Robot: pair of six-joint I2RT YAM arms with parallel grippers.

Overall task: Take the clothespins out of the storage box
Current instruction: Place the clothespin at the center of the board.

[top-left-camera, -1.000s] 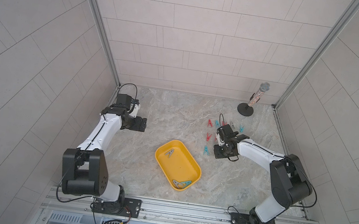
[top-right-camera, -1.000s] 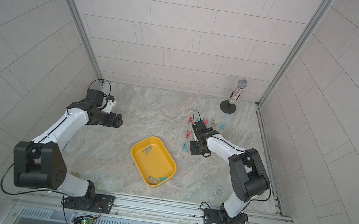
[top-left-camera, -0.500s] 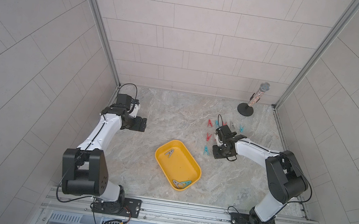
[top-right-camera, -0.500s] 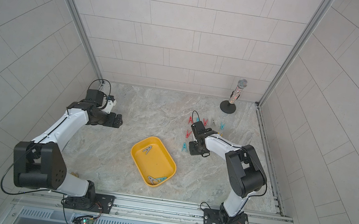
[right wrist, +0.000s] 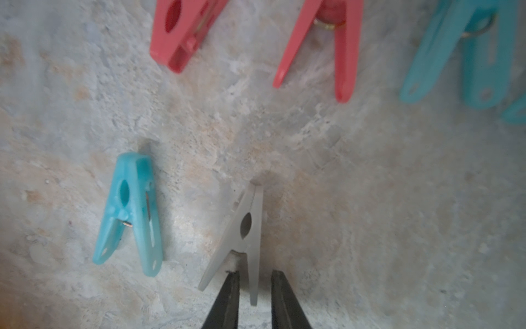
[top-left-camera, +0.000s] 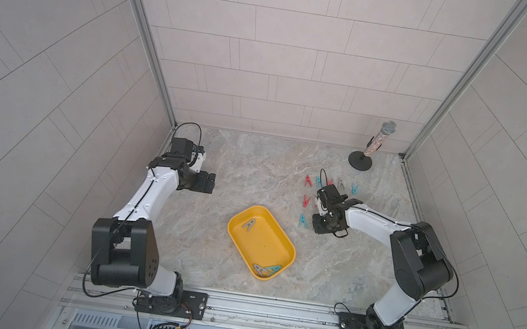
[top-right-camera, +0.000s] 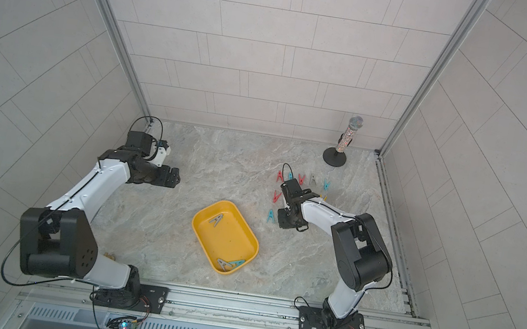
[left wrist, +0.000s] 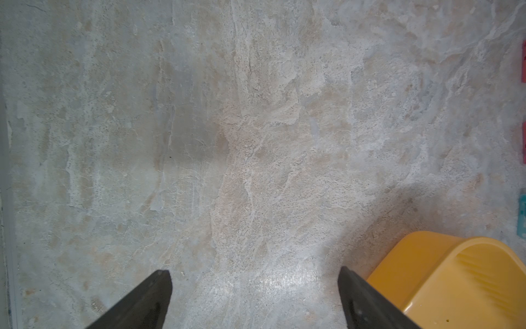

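The yellow storage box (top-left-camera: 264, 245) (top-right-camera: 226, 239) lies mid-table with a grey clothespin (top-left-camera: 248, 224) at its far end and a grey one (top-left-camera: 261, 270) and a teal one (top-left-camera: 273, 268) at its near corner. Several red, teal and grey clothespins (top-left-camera: 307, 201) lie on the table to its right. My right gripper (right wrist: 253, 275) (top-left-camera: 319, 225) points down beside them, jaws slightly open round one leg of a grey clothespin (right wrist: 244, 233) that lies on the table, next to a teal one (right wrist: 131, 210). My left gripper (left wrist: 253, 273) (top-left-camera: 206, 183) hovers open and empty, left of the box (left wrist: 455, 279).
A glittery microphone (top-left-camera: 377, 140) stands on a round black base at the back right corner. Metal rails run along the table's side walls and front edge. Red (right wrist: 327, 48) and teal (right wrist: 469, 51) pegs lie close beyond the grey one.
My right gripper's jaws have parted from shut to a narrow gap over the same spot, and its elbow has shifted slightly. The left arm has not moved.
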